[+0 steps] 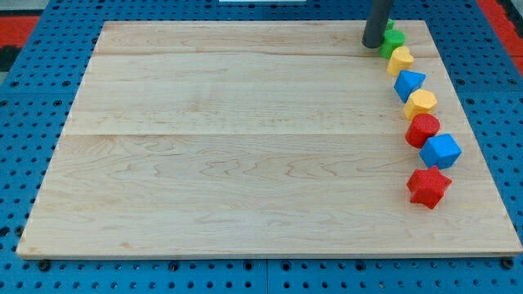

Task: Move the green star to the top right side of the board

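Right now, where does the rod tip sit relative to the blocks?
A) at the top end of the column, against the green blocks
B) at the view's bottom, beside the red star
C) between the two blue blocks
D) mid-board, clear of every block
A: my tip stands at the view's top right, at the left of the green blocks that head the column, far from the red star; true contact cannot be confirmed.

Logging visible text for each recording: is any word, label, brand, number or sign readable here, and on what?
None: no readable text on the pale wooden board, the blue perforated table, the dark rod ending in my tip, or the coloured blocks, such as the green star beside it.
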